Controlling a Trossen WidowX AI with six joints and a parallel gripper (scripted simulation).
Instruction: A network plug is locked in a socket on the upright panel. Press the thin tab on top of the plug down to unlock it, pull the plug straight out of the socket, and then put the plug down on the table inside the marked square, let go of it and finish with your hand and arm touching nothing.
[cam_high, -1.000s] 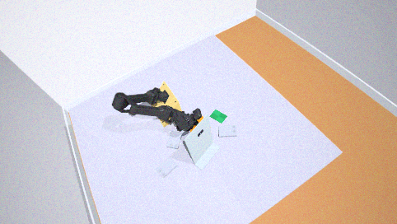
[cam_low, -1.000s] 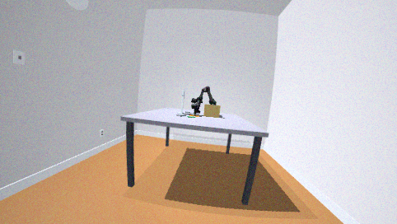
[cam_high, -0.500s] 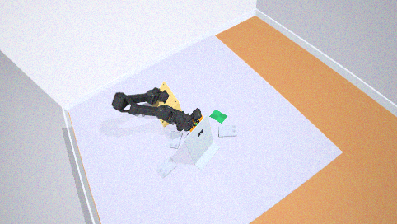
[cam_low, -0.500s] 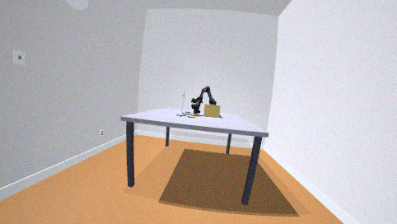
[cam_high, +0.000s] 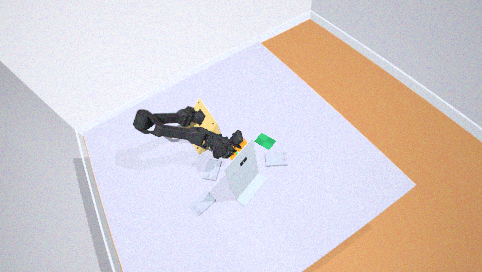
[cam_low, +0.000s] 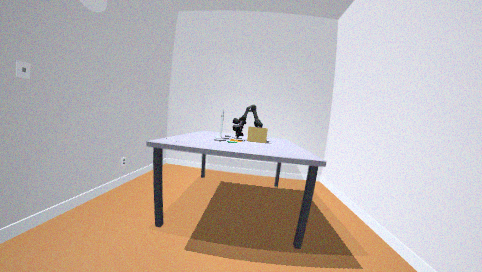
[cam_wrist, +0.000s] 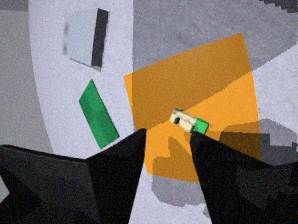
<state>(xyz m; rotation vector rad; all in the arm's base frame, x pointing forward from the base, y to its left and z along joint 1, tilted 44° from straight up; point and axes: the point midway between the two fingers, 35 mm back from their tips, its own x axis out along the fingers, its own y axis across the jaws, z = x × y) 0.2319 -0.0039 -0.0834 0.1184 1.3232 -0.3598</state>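
The plug, cream with a green end, lies inside the marked orange square in the wrist view. My gripper is open above the square, its fingertips apart with nothing held between them. The plug's green end shows right beside the right fingertip; whether they touch cannot be told. The upright panel stands beside the gripper, with a dark socket opening. The plug cannot be made out in the top and exterior views.
A green patch lies beside the orange square. Flat grey plates lie around the panel, and a pale block shows in the wrist view. A yellow board stands near the arm's base.
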